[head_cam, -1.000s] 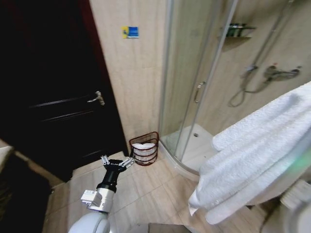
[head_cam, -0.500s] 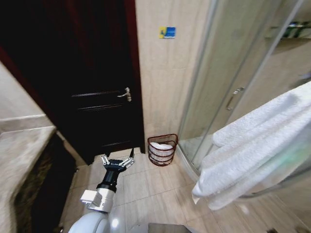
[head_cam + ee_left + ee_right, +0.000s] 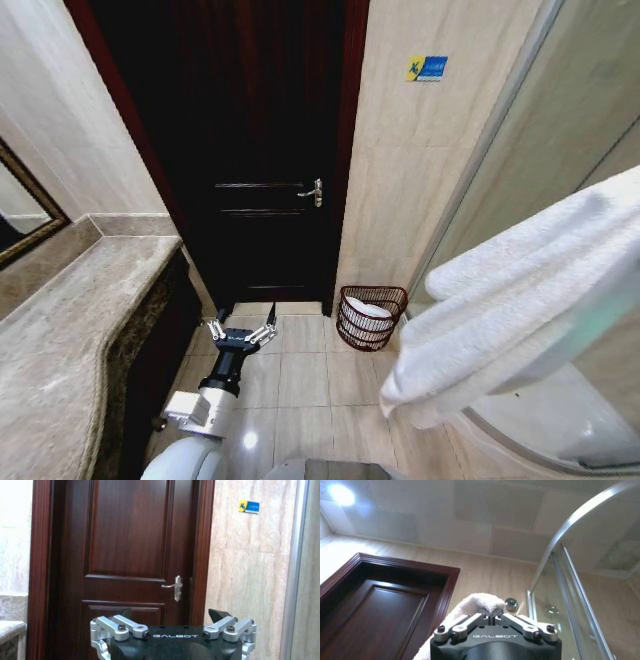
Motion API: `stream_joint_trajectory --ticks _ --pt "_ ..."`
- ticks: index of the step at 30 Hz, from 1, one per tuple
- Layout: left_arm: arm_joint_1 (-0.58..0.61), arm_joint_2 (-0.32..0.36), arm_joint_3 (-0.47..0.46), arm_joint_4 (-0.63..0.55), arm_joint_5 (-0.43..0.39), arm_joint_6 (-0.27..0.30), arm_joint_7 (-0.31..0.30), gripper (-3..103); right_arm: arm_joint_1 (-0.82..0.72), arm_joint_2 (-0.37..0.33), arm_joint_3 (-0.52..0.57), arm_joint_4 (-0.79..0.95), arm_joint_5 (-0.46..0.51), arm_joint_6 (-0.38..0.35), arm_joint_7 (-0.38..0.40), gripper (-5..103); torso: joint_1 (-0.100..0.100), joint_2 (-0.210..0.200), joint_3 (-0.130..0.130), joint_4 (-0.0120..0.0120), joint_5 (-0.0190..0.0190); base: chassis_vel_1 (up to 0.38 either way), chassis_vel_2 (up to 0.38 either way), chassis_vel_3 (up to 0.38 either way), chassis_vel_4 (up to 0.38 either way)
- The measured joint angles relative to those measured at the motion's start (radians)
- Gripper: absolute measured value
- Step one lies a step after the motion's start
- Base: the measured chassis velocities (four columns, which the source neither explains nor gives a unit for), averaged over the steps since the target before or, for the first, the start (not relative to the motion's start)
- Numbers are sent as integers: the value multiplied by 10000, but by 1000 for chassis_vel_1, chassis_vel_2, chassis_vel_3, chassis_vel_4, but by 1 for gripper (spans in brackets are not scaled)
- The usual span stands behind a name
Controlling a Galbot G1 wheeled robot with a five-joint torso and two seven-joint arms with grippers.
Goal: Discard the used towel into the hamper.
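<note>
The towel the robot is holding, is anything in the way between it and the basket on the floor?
Nothing visible. The towel hangs from the right gripper; only bare floor tiles lie before the hamper.

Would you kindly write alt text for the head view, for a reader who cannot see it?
A white towel hangs large at the right, near the camera. On the tiled floor beyond stands the wire hamper, something white inside, beside a dark wooden door. The open left gripper hovers well above the floor.
</note>
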Motion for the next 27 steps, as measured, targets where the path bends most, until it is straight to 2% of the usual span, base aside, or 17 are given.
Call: stream_joint_trajectory --ticks 13,23,27 --pt "0 1 -1 0 0 0 0 100 -25 49 -188 50 72 131 9 2 1 0 0 3 -7 65 66 -56 -54" --pt "0 -1 0 0 0 0 0 100 6 61 -344 35 20 417 -81 2 0 0 0 3 3 6 4 -4 -3" --pt "0 -1 1 0 0 0 0 100 4 84 -392 29 -20 431 104 2 1 0 0 3 0 0 0 0 0"
